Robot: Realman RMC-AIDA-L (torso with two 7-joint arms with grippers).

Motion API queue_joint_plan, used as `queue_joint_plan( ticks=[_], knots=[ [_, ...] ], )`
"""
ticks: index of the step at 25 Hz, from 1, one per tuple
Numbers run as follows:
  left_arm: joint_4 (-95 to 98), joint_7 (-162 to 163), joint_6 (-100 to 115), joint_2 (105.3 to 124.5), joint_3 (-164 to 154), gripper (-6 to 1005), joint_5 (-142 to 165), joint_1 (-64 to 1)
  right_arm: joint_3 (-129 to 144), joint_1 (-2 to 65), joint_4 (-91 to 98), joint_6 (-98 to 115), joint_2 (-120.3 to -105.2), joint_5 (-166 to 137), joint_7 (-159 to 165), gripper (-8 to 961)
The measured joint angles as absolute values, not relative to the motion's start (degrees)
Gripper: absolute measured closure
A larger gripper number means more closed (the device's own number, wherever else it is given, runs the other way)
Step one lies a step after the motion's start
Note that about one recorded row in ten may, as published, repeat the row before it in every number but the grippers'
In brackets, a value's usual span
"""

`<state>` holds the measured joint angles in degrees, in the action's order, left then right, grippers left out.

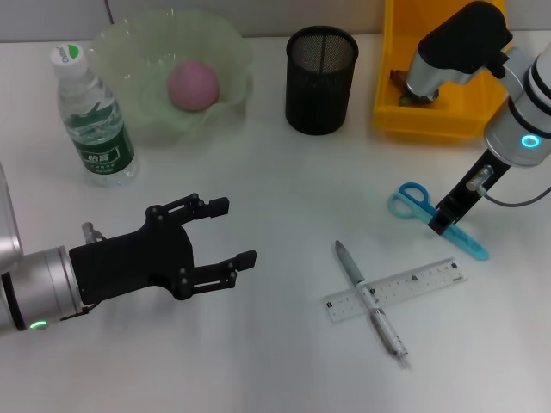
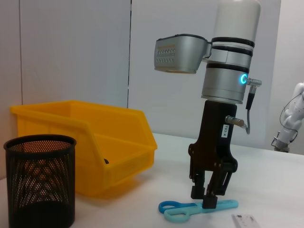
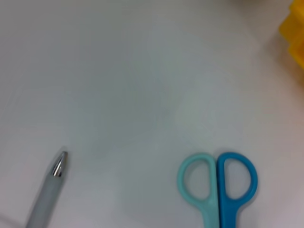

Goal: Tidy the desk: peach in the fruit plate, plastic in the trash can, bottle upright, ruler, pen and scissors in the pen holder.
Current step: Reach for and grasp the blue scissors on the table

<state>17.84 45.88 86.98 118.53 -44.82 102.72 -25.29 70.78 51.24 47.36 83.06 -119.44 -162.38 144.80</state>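
Note:
The blue scissors (image 1: 413, 200) lie flat on the white desk at the right. My right gripper (image 1: 441, 220) stands on their blades just behind the handles, shut on the scissors (image 2: 180, 211), a finger on each side. A grey pen (image 1: 370, 297) lies across a clear ruler (image 1: 396, 290) at centre right. The pink peach (image 1: 192, 84) rests in the green fruit plate (image 1: 129, 52). Left of it the bottle (image 1: 90, 112) stands upright. The black mesh pen holder (image 1: 320, 77) holds nothing I can see. My left gripper (image 1: 225, 234) hovers open at front left, holding nothing.
A yellow bin (image 1: 430, 116) stands at the back right, beside the pen holder (image 2: 40, 180). A brownish crumpled piece of plastic (image 1: 401, 84) lies in it, partly behind my right arm. In the right wrist view the pen tip (image 3: 59, 164) and scissor handles (image 3: 218, 183) show.

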Motion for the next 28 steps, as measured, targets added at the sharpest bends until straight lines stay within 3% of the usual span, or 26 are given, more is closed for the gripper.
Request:
queue_joint_plan(
  ticks=[22,28],
  knots=[
    [17.8,45.9,86.9,118.65,-44.8,184,102.5,-25.4,72.6,51.4,45.9,80.9,-119.44,-160.8,144.0,619],
    [17.8,45.9,86.9,118.64,-44.8,185,102.4,-25.4,72.9,51.3,45.6,80.4,-119.43,-160.8,144.0,700]
  ],
)
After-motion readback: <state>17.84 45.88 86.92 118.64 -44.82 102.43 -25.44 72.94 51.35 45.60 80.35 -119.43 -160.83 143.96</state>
